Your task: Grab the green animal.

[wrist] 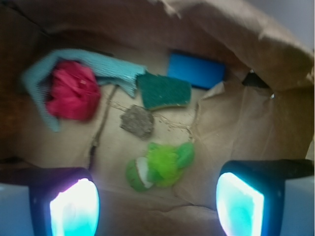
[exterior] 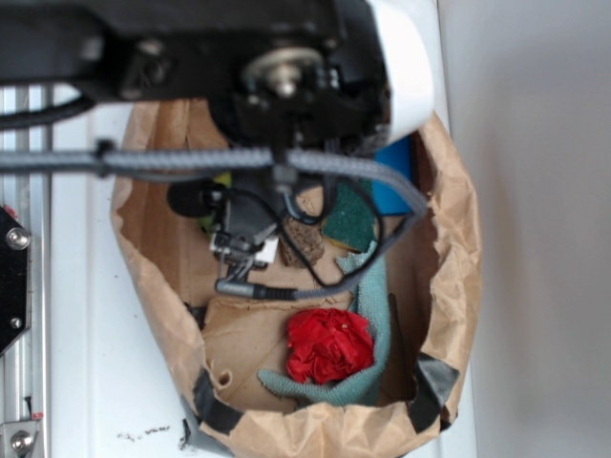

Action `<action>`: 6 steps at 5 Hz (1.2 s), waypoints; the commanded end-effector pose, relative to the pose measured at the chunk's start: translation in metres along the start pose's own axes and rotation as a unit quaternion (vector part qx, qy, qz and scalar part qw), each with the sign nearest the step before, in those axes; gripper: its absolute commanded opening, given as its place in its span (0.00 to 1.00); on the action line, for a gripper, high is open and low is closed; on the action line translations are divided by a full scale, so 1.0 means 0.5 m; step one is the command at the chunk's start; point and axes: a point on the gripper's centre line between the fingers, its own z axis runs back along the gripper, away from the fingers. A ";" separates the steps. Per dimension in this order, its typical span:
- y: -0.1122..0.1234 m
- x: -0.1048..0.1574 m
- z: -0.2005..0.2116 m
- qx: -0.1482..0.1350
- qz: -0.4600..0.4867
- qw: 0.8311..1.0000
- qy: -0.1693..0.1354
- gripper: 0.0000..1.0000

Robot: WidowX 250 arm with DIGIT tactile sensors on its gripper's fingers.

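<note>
Green animal (wrist: 160, 166) lies diagonally, head lower-left, between spread tool (wrist: 157, 206) fingers.

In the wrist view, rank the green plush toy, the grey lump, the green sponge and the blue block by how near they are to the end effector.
1. Green plush toy, between the fingers.
2. Grey lump, just beyond.
3. Green sponge, farther back.
4. Blue block, rearmost, right.

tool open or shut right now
Open: in the wrist view the tool shows its two fingers far apart, with the green animal lying untouched between them.
</note>
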 end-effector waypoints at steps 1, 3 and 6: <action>-0.002 0.014 0.021 0.009 -0.002 1.000 -0.016 1.00; -0.002 0.014 0.021 0.009 -0.002 1.000 -0.016 1.00; -0.020 -0.002 -0.104 0.012 -0.034 0.999 -0.041 1.00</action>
